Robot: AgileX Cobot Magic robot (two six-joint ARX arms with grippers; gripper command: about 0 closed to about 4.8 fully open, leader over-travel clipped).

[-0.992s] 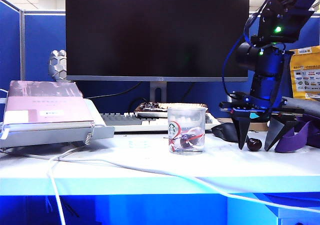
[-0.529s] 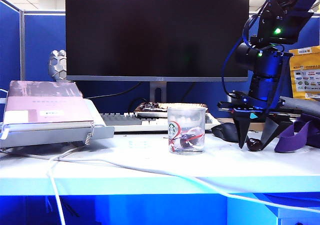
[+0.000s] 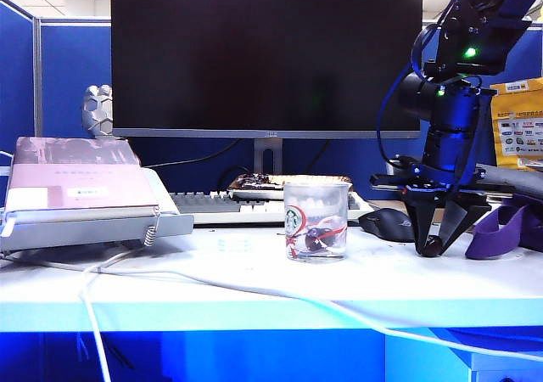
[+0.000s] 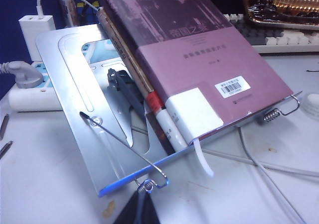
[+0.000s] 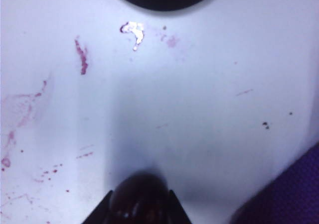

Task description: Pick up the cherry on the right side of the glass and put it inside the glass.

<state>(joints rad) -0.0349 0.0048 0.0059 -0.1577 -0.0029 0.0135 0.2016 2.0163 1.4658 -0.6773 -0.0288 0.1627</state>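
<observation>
Right gripper (image 3: pixel 432 248), fingers pressed against both sides of the cherry (image 5: pixel 138 199) on the table (image 3: pixel 254 284), right of the glass (image 3: pixel 316 221); left gripper (image 4: pixel 135 211) beside the bookstand (image 4: pixel 75 99), closed and empty.

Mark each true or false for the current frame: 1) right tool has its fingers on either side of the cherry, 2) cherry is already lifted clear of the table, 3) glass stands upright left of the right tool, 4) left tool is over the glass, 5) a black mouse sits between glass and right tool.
1) True. The right tool has its fingers closed in on both sides of the cherry.
2) False. The cherry sits at table level in the exterior view.
3) True. The glass stands upright, left of the right tool.
4) False. The left tool hangs over a book stand holding a book.
5) True. The black mouse lies between them, further back.
</observation>
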